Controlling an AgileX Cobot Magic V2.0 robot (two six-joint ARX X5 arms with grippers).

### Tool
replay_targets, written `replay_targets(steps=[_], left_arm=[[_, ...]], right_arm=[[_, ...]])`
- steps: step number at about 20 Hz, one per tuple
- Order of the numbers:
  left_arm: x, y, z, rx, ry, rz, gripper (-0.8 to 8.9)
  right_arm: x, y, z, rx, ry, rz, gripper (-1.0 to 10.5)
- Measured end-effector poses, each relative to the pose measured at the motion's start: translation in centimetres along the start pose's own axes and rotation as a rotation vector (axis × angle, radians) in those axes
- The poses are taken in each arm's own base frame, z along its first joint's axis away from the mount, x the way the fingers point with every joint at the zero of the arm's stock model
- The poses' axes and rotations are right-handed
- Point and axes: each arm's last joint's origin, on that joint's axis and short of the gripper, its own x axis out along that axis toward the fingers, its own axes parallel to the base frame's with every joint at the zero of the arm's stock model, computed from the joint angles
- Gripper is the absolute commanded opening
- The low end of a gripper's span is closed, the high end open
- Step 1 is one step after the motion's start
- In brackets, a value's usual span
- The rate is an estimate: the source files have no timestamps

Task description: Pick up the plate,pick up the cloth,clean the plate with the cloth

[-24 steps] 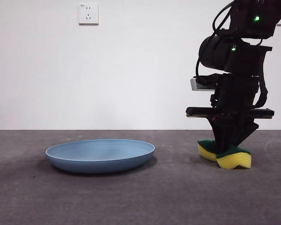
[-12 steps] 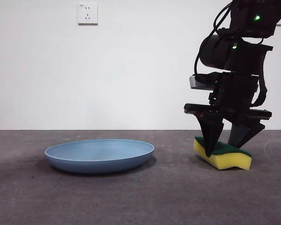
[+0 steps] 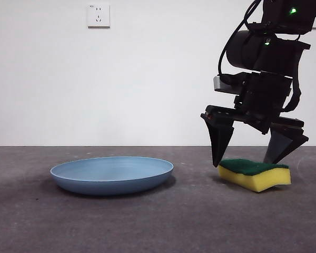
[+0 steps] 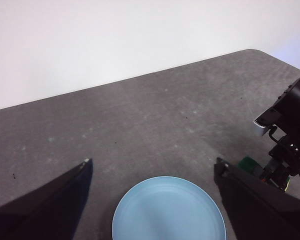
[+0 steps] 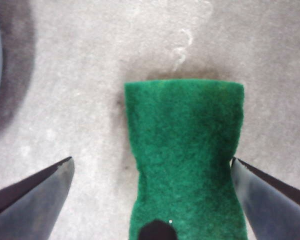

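Front view: the right gripper (image 3: 248, 158) hangs from a dark arm bent in from the upper right, its jaws spread wide and gripping nothing, tips astride the wavy-edged yellow sponge with its dark green scouring face up (image 3: 255, 174) on the grey matte table (image 3: 158, 221), well apart from the shallow round light-blue plastic plate (image 3: 112, 175). Left wrist view: the left gripper (image 4: 152, 167) hovers released high over the smooth plate (image 4: 168, 209) (empty-jawed). Right wrist view: fuzzy green sponge (image 5: 186, 150) lies between splayed jaws.
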Motion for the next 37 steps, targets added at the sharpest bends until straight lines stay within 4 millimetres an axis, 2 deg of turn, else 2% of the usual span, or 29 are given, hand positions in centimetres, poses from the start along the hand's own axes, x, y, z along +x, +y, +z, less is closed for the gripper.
replay_targets(steps=[2, 4, 5, 6, 8, 15, 17, 19, 21, 24, 27, 30, 37], left_arm=[[0.0, 0.0, 0.0, 0.000, 0.000, 0.001, 3.98], [0.0, 0.1, 0.0, 0.000, 0.001, 0.024, 3.65], [0.1, 0.1, 0.0, 0.001, 0.003, 0.032, 3.27], [0.3, 0.1, -0.1, 0.002, 0.008, 0.035, 2.60], [0.6, 0.1, -0.2, 0.013, 0.022, 0.036, -0.15], [0.7, 0.1, -0.4, 0.020, 0.028, 0.038, -0.08], [0.5, 0.2, -1.5, 0.019, -0.017, 0.037, -0.08], [0.1, 0.2, -3.6, 0.009, -0.064, 0.036, -0.08], [-0.4, 0.3, -6.1, -0.020, -0.104, 0.045, -0.08], [-1.2, 0.5, -9.8, -0.080, -0.157, 0.072, -0.08], [-1.8, 0.5, -11.4, -0.114, -0.198, 0.068, -0.07], [-2.0, 0.6, -11.7, -0.123, -0.184, 0.072, -0.03], [-1.3, 0.6, -13.5, -0.123, 0.015, 0.089, -0.03]], right_arm=[[-0.8, 0.0, 0.0, 0.003, -0.014, -0.012, 5.9], [-3.2, 0.1, 0.2, 0.002, -0.087, -0.041, 5.9], [-4.7, 0.3, 0.2, 0.000, -0.132, -0.038, 5.5], [-6.2, 0.4, 0.1, -0.003, -0.176, -0.034, 4.1], [-9.2, 0.7, -0.5, -0.011, -0.234, -0.004, 0.0], [-16.7, 2.1, -2.7, -0.070, -0.438, 0.136, -0.1], [-19.2, 3.0, -4.1, -0.105, -0.528, 0.140, -0.1], [-20.8, 3.8, -6.0, -0.132, -0.630, 0.131, -0.1], [-20.8, 4.1, -8.1, -0.139, -0.706, 0.131, -0.1], [-19.3, 3.8, -11.3, -0.138, -0.767, 0.163, -0.1], [-17.9, 3.3, -13.4, -0.136, -0.757, 0.167, -0.1], [-17.2, 3.2, -13.9, -0.126, -0.692, 0.156, 0.0], [-16.8, 3.1, -14.3, -0.120, -0.631, 0.147, 0.0]])
